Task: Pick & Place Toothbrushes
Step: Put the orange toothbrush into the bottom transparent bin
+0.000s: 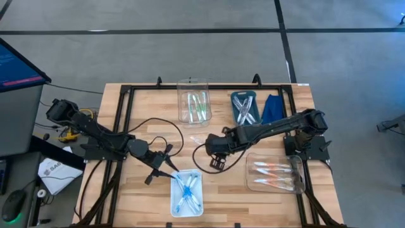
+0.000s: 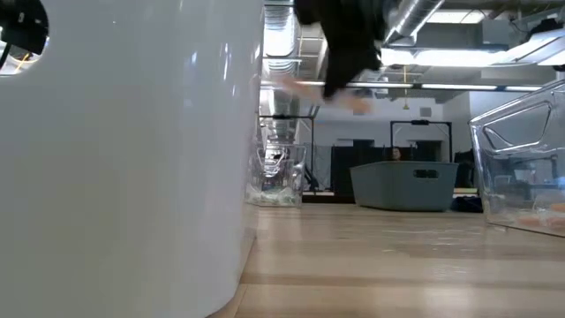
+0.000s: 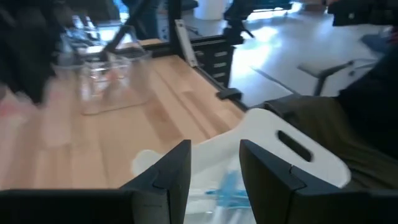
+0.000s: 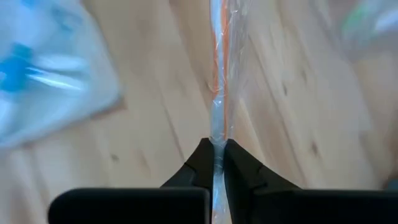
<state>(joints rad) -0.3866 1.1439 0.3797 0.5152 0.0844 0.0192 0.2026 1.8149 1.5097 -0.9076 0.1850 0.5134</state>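
- right gripper [image 4: 214, 149] is pinched tight on one orange-striped toothbrush [image 4: 219, 81], held in its clear wrapper above bare wood mid-table, between the white tray [image 1: 201, 179] and the clear bin at the right [image 1: 297, 170]. in the high view you see that gripper [image 1: 216, 162] just left of that bin.
- left gripper [image 3: 214, 168] hangs over the white tray w/ fingers spread and nothing between them; blue toothbrushes [image 1: 185, 192] lie in the tray under it.
- sorting looks well along, judging by colour: green ones [image 1: 197, 106] lie in the clear bin at the back, whitish-grey ones [image 1: 245, 109] lie in the teal tray, orange ones [image 1: 272, 170] in the clear bin at the right, blue in the white tray.
- left to do, prob: carry the held orange brush over to the right bin & let go. no loose brushes show on the wood that i can tell.
- other stuff: folded blue cloth [image 1: 272, 107] just beside the teal tray, black frame rails [image 1: 126, 114] round the table, a cable [image 1: 149, 126] looping across the left half.
- in the way: the bin's wall stands between your right gripper and the orange pile, so you'd need to clear its rim.
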